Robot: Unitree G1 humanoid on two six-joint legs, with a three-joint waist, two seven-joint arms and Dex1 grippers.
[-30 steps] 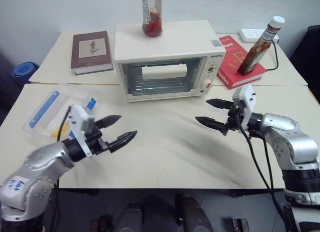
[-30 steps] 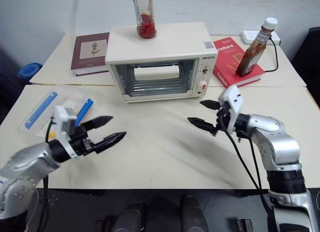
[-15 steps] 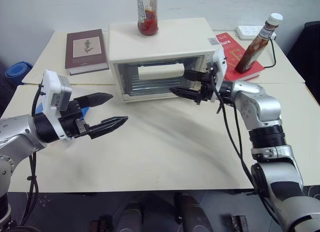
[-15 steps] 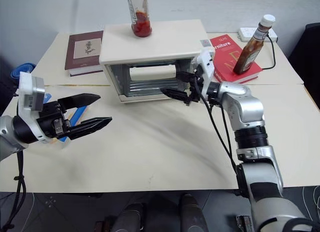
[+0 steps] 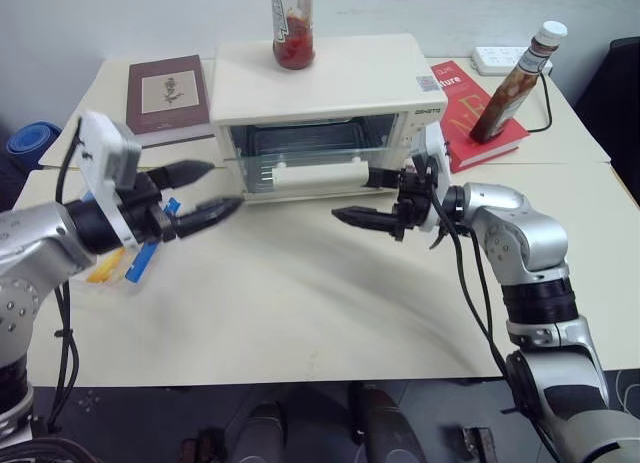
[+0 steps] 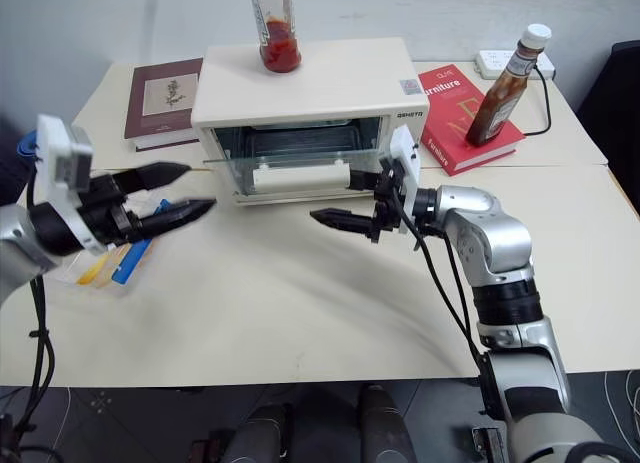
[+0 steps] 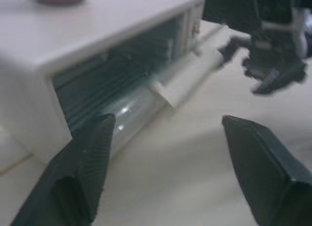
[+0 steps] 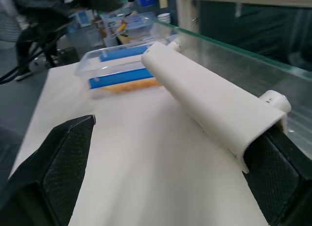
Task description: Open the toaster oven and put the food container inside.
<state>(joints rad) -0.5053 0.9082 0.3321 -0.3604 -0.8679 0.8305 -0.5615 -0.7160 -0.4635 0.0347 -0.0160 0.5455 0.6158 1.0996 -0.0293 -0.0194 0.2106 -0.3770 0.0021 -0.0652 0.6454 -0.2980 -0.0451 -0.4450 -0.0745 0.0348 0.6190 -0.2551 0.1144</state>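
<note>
Since the earlier frames the toaster oven's (image 5: 330, 113) glass door (image 5: 300, 168) has tipped partway down, its white bar handle (image 5: 318, 175) now lower and nearer, and the right gripper (image 5: 385, 195) has drawn back toward the near side with it; the left gripper (image 5: 190, 196) has risen beside the oven's left front corner. The right gripper is spread wide, one finger hooked behind the handle's right end, the other hanging free below, so the door is pulled, not pinched. The left gripper stands partly spread and holds nothing. The food container (image 5: 125, 265) lies on the worktop (image 5: 330, 303) at the left, just behind the left arm, well apart from the oven mouth. The likely trouble: the hooked finger could slip off the handle's rounded end and let the half-open door swing back up, or a hard pull could drag the light oven forward and topple the sauce jar (image 5: 290, 28) on its roof. The left arm could also knock the container.
</note>
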